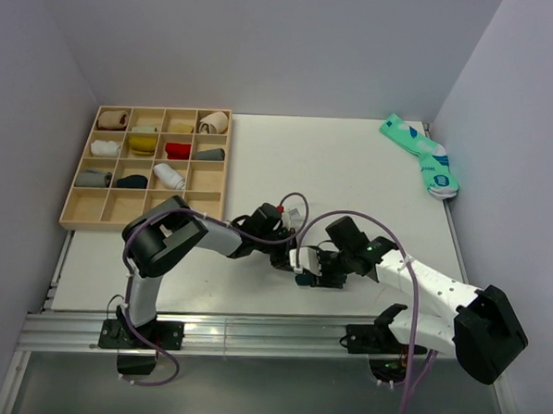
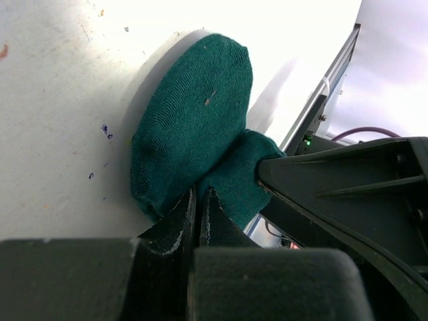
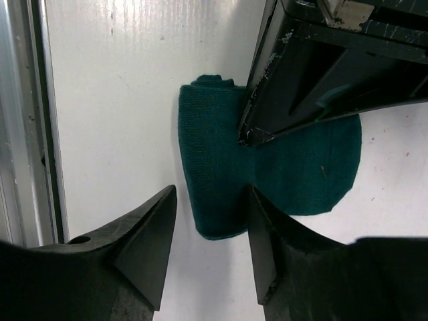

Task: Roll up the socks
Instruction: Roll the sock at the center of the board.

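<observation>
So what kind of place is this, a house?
Probably a robot lab bench, not a house: a left arm and a right arm fixed to a metal rail at a white table, blank walls around it, and a wooden tray of rolled socks.

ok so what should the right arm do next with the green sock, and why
Probably close the right gripper on the rolled edge of the green sock. Its fingers are open with that edge lying between them, and the left gripper is shut on the sock right beside it, so a grip here would likely secure the roll.
</observation>
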`<state>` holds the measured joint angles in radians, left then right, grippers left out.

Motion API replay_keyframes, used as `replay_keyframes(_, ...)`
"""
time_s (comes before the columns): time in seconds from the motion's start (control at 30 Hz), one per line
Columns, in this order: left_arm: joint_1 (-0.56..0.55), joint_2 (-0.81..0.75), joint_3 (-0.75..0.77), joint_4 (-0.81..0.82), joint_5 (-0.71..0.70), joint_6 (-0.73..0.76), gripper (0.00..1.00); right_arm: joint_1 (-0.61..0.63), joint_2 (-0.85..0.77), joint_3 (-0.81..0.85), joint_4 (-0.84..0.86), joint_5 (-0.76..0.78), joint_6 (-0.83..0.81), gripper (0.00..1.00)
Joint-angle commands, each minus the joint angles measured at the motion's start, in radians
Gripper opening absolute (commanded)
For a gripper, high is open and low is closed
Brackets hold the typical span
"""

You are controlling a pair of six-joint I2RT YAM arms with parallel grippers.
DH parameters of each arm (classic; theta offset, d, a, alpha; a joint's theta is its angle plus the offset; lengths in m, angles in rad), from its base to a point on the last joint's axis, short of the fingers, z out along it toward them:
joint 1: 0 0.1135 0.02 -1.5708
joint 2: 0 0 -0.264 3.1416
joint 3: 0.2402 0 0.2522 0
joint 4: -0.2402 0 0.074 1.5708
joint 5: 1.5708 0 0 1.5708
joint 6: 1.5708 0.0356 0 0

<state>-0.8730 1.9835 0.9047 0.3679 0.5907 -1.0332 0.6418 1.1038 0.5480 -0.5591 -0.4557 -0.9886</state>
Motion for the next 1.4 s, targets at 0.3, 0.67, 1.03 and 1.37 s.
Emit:
replay_keyframes(0.3,0.04,0.065,-0.05,-0.176,-0.138,0.036,0.0,0.009,0.126,0.039,0.051,-0.041,0.08,0.34)
replay_keyframes(0.67,0.144,-0.236,-0.343,-0.135,-0.219,-0.027,0.0,0.009,0.393,0.329,-0.064,-0.199,0.117,0.31)
replay_keyframes(1.03,0.143,-0.359,-0.457,0.0,-0.312,-0.099,0.0,0.009,0.643,0.477,-0.219,-0.209,0.163,0.29)
replay_keyframes(1.37,0.049,-0.466,-0.51,0.075,-0.512,-0.038,0.19,-0.008,0.801,0.616,-0.45,-0.245,0.134,0.27)
